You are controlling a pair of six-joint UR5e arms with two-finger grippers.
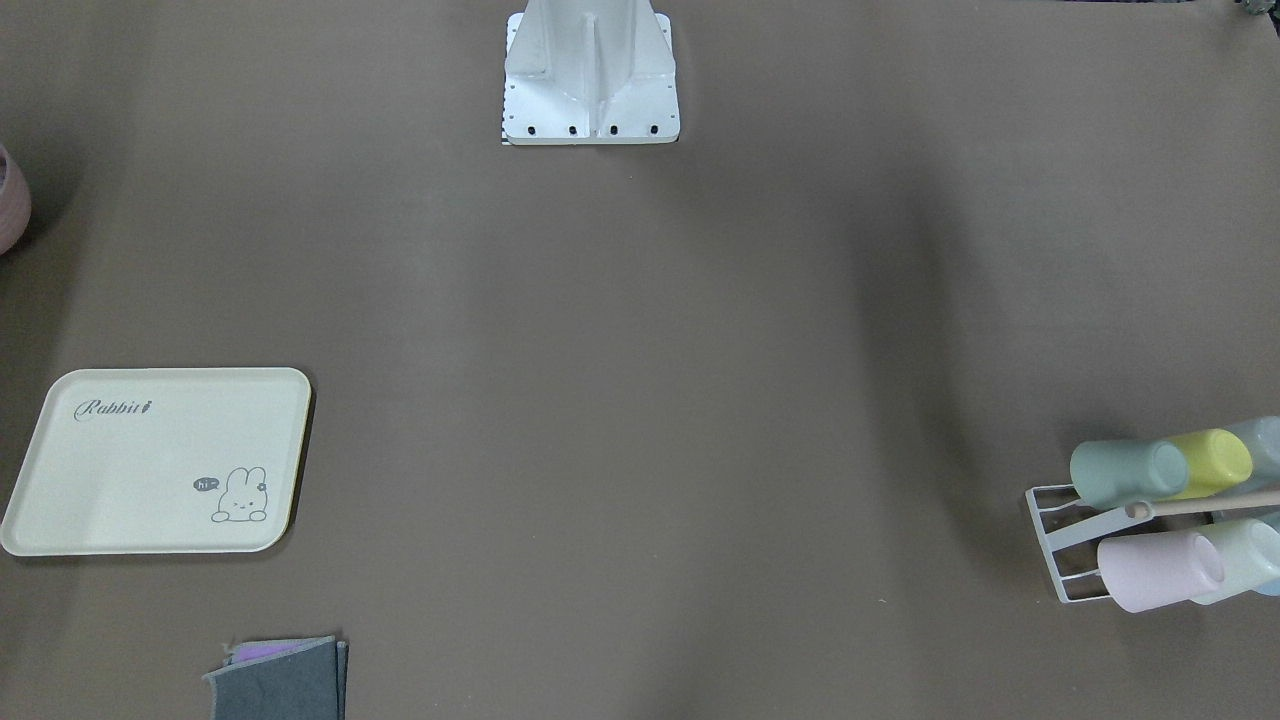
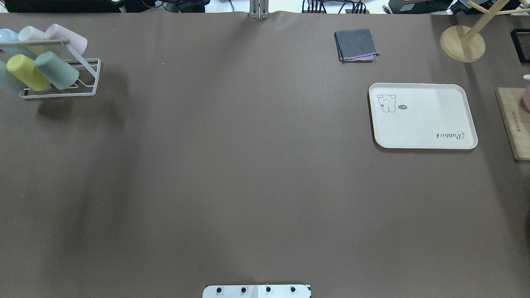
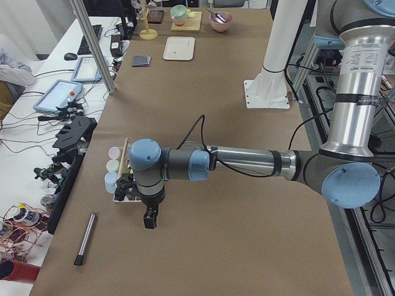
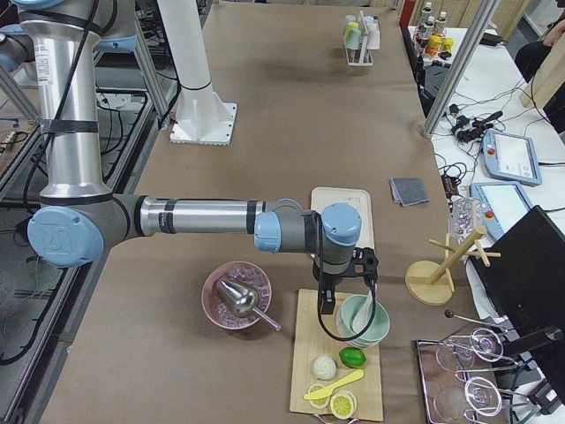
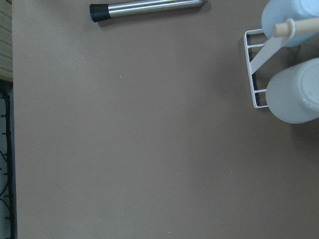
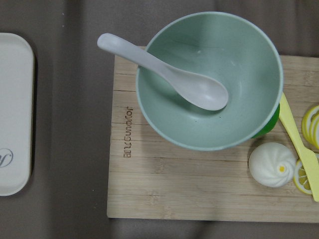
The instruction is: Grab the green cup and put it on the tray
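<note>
The reach is still to do. The green cup (image 2: 57, 70) lies on the rack (image 2: 62, 94) at the tabletop's ten o'clock overhead, and the tray (image 2: 422, 124) sits at three. Your left gripper (image 3: 150, 218) hovers near the rack, but I cannot tell whether its jaws are open or closed. Next, line them up around the cup.

The script word "Rabbit" is printed at one corner of the cream tray (image 1: 150, 460). "hi" is read in a small dark speech bubble (image 1: 206, 485) beside the bunny drawing (image 1: 240, 495). A word is engraved on the wooden cutting board (image 6: 199, 189), but it cannot be read with certainty.

Soft, even light casts broad faint shadows on the table (image 2: 248, 165); all views sharp.
</note>
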